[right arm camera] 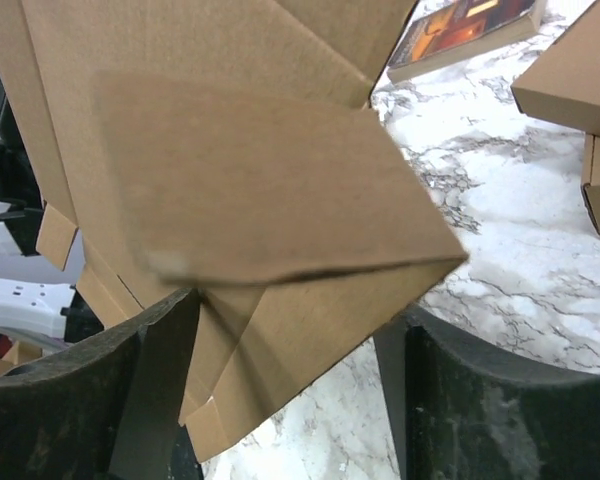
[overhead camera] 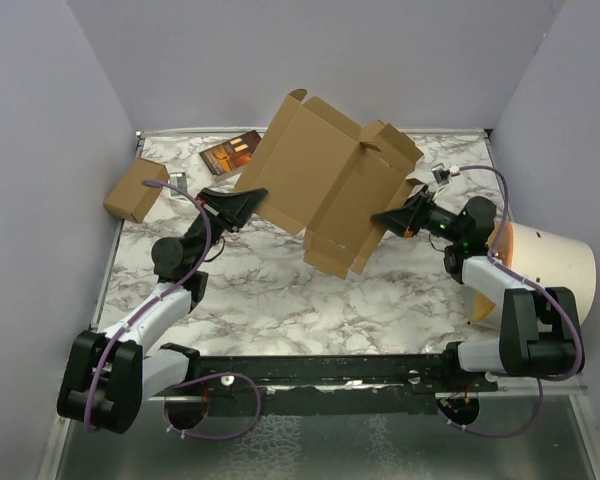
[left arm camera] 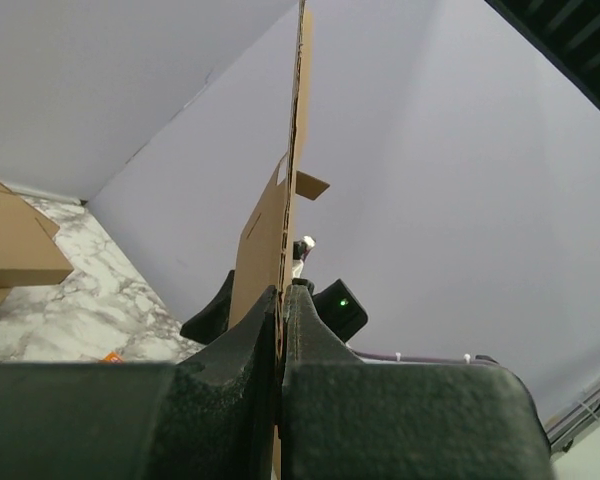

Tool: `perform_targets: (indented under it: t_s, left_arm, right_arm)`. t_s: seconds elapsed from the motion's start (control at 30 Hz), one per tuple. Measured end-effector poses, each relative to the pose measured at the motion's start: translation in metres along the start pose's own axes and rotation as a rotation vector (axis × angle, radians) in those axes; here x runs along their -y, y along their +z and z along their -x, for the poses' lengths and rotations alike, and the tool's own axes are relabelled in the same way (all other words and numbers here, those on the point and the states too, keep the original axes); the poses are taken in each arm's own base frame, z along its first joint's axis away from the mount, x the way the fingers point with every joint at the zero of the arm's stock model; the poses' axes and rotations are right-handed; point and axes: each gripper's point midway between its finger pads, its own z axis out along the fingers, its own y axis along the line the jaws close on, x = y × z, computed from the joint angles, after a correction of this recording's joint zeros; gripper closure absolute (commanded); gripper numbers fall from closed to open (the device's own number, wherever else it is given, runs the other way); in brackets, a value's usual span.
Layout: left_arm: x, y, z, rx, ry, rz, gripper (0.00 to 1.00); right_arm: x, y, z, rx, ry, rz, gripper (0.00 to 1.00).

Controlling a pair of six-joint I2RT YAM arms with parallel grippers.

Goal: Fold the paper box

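1. Currently, the box (overhead camera: 320, 175) is an unfolded sheet held tilted in the air above the tabletop (overhead camera: 280, 290), with flaps sticking out at its top and lower edges.
2. The left hand (overhead camera: 252, 203) is pinched tight on the sheet's left edge; its wrist view shows the cardboard edge-on between the closed fingers.
3. The right hand (overhead camera: 383, 220) stands wide at the sheet's right side, a blurred flap lying between its spread fingers (right arm camera: 150, 380); whether they touch it cannot be told.
4. A carton (overhead camera: 135, 190) and a book (overhead camera: 230, 152) lie at the far left of the tabletop.
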Motion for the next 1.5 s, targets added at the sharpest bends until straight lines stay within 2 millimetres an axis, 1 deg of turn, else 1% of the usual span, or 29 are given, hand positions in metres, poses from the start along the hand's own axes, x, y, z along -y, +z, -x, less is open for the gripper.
perform_targets:
  t_s: [0.1, 0.17, 0.3, 0.4, 0.47, 0.63, 0.8, 0.97, 1.13, 1.23, 1.3, 1.43, 1.5]
  left_arm:
    - [0.005, 0.002, 0.001, 0.001, -0.003, -0.013, 1.0]
    - [0.007, 0.003, 0.001, 0.0, -0.003, -0.023, 1.0]
    - [0.005, 0.003, -0.002, -0.006, -0.004, -0.02, 1.0]
    - [0.0, 0.005, -0.005, -0.017, 0.008, -0.003, 1.0]
    - [-0.002, 0.008, -0.005, -0.02, 0.027, 0.008, 1.0]
    - [-0.006, 0.014, -0.01, -0.032, 0.074, 0.031, 1.0]
    - [-0.011, 0.018, -0.022, -0.055, 0.102, 0.054, 1.0]
    - [-0.018, 0.023, -0.03, -0.069, 0.13, 0.078, 1.0]
    - [-0.034, 0.024, -0.037, -0.09, 0.158, 0.13, 1.0]
    - [-0.041, 0.024, -0.04, -0.1, 0.168, 0.15, 1.0]
    - [-0.042, 0.023, -0.04, -0.101, 0.173, 0.151, 1.0]
    - [-0.044, 0.022, -0.042, -0.113, 0.18, 0.163, 1.0]
    - [-0.046, 0.02, -0.045, -0.127, 0.181, 0.181, 1.0]
  right_arm:
    - [-0.003, -0.001, 0.004, 0.014, 0.003, 0.019, 0.5]
    - [-0.009, -0.002, 0.005, 0.022, -0.002, 0.04, 0.56]
    - [-0.016, -0.005, 0.008, 0.038, -0.007, 0.065, 0.7]
    - [-0.02, -0.006, 0.01, 0.039, -0.007, 0.076, 0.75]
    - [-0.02, -0.007, 0.011, 0.043, -0.007, 0.073, 0.78]
    - [-0.016, -0.008, 0.01, 0.038, 0.008, 0.057, 0.81]
    - [-0.014, -0.008, 0.007, 0.029, 0.025, 0.049, 0.84]
    - [-0.011, -0.01, 0.007, 0.029, 0.034, 0.04, 0.85]
    - [-0.011, -0.01, 0.007, 0.027, 0.035, 0.041, 0.85]
    - [-0.011, -0.01, 0.005, 0.022, 0.04, 0.042, 0.83]
    - [-0.01, -0.01, 0.004, 0.019, 0.04, 0.039, 0.77]
    - [-0.005, -0.01, 0.001, 0.001, 0.039, 0.02, 0.59]
    - [-0.002, -0.008, 0.002, -0.009, 0.022, 0.009, 0.54]
